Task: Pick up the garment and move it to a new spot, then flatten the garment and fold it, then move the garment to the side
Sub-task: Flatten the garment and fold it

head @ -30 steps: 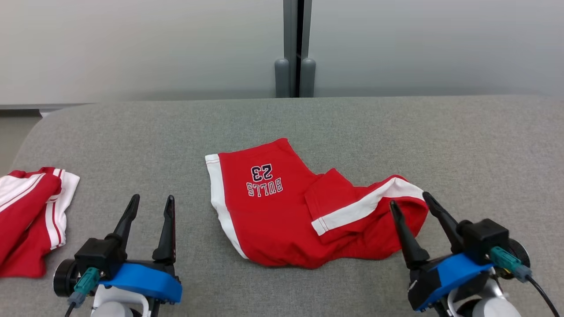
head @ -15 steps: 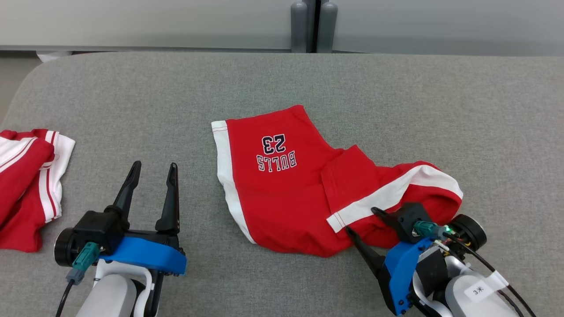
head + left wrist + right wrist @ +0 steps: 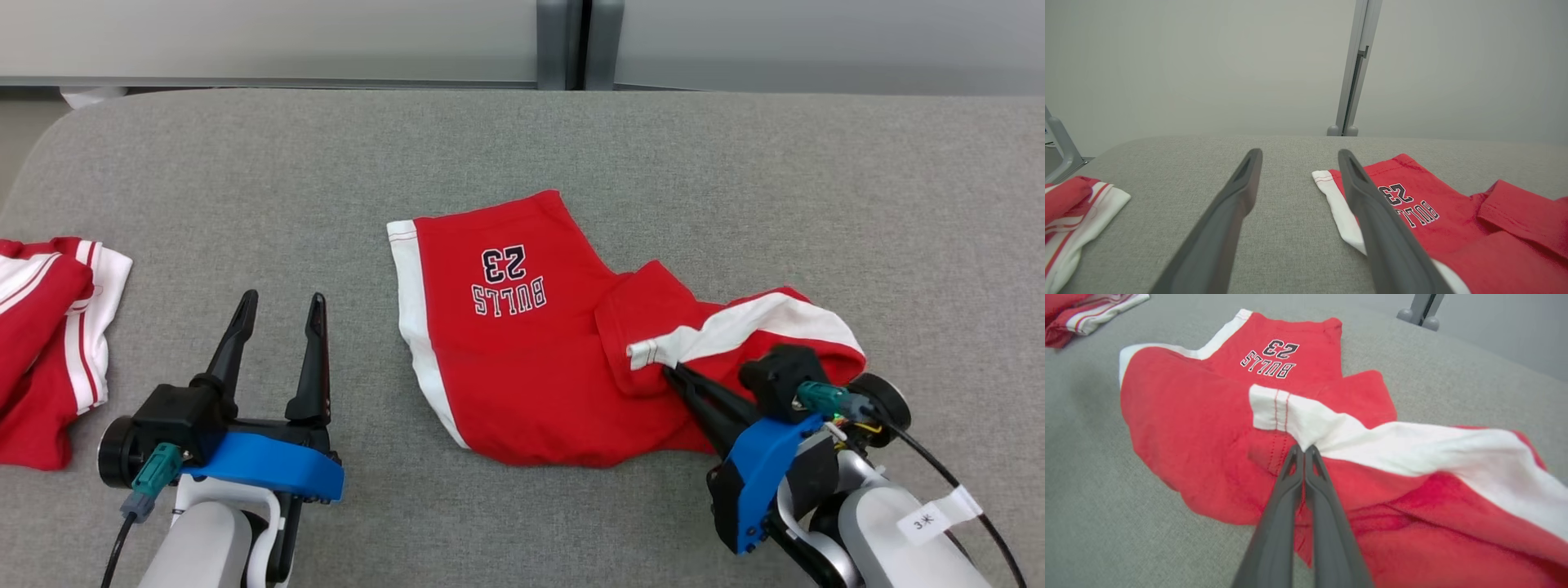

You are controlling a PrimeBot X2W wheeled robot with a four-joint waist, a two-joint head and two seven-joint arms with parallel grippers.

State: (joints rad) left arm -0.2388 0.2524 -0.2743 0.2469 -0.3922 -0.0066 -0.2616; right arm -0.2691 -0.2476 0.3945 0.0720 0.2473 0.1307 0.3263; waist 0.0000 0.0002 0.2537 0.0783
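The garment [image 3: 531, 359] is a pair of red shorts with white side stripes and "BULLS 23" printed on it, lying crumpled in the middle of the grey table [image 3: 522, 147]. My right gripper [image 3: 671, 374] is shut on the garment [image 3: 1200, 428], its tips pinching the white-striped hem of the folded-over leg [image 3: 1274, 410] where the cloth puckers. My left gripper [image 3: 279, 298] stands open over bare table left of the garment [image 3: 1412, 204], nothing between its fingers [image 3: 1241, 183].
A second red and white garment [image 3: 49, 327] lies bunched at the table's left edge, also seen as a striped bundle [image 3: 1073, 208] and at the far corner [image 3: 1086, 310]. A grey post [image 3: 571, 41] stands behind the table. Bare grey surface surrounds the shorts.
My right gripper has swung leftwards onto the shorts and shut on the white-striped hem, pulling it into a pucker. The head camera tilted down earlier. The left gripper has kept still.
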